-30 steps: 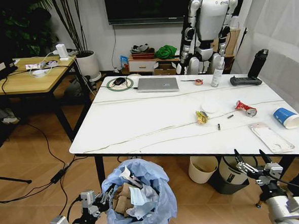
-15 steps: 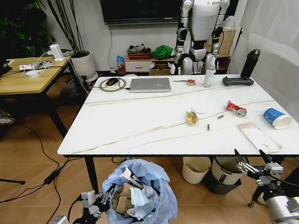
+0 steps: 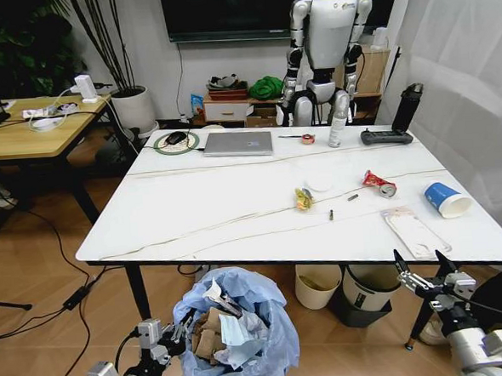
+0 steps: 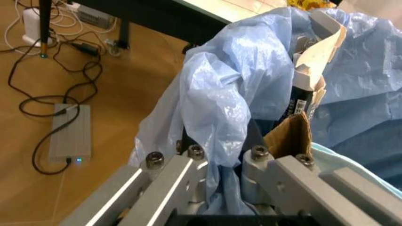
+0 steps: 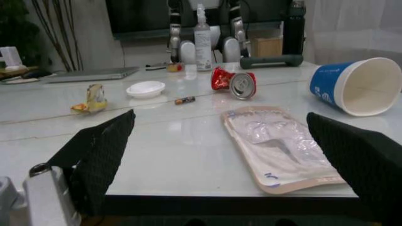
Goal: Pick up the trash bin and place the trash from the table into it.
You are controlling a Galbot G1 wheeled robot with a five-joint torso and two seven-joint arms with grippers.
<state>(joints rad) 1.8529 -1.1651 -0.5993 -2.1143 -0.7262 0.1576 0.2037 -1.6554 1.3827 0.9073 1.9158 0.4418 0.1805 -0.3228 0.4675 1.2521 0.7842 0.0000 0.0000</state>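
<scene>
Marble table (image 3: pixel 236 214), litter; left pincer (image 3: pixel 176 331) gripping bin (image 3: pixel 244 359).

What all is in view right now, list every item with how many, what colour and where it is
trash bin: 1, light-blue bag, floor before the table's near edge
table: 1, white marble-look
crushed can: 1, red, table right
cup: 1, blue-white, on its side, far right
flat packet: 1, white, near right edge
yellow wrapper: 1, table middle
small white dish: 1, beside the wrapper
laptop: 1, grey, far side
spray bottle: 1, clear, far side
humanoid robot: 1, white, behind the table
left tool: shut on the bin's bag
right tool: open, below the table's near right edge
</scene>
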